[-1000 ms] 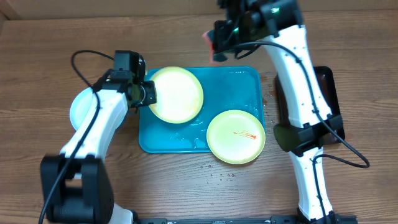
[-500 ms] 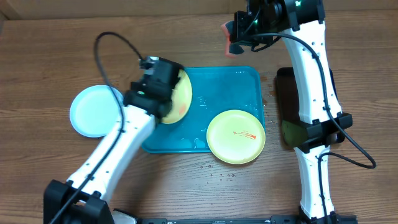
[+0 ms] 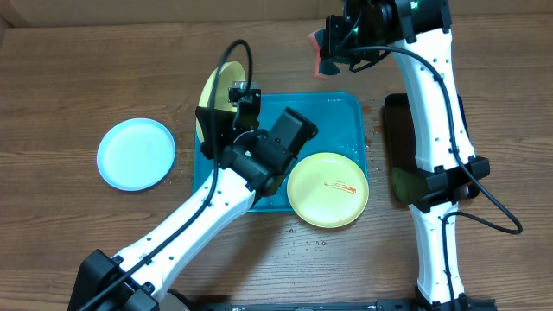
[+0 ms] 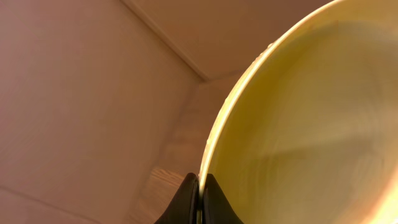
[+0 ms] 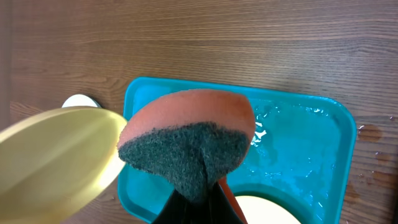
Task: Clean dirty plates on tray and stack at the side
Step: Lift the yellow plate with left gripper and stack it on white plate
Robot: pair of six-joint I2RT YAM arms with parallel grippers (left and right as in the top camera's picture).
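My left gripper (image 3: pixel 232 105) is shut on the rim of a yellow-green plate (image 3: pixel 213 95) and holds it lifted and tilted on edge above the tray's far left corner; the jaws (image 4: pixel 200 198) pinch the rim of that plate (image 4: pixel 311 124). My right gripper (image 3: pixel 326 50) is shut on an orange sponge (image 5: pixel 186 140) with a dark green scouring face, held above the tray's far edge. A second yellow-green plate (image 3: pixel 328 190) with a red smear lies on the near right corner of the teal tray (image 3: pixel 333 125). The light blue plate (image 3: pixel 136 154) lies on the table left of the tray.
A narrow black tray (image 3: pixel 399 142) lies right of the teal tray, partly under my right arm. The teal tray (image 5: pixel 298 149) is wet, and water drops lie on the wooden table in front of it (image 3: pixel 302 242). A cardboard wall stands behind.
My left arm has swung right over the tray and raised the yellow-green plate, turning it up on edge. The right arm has stayed in place with the sponge.
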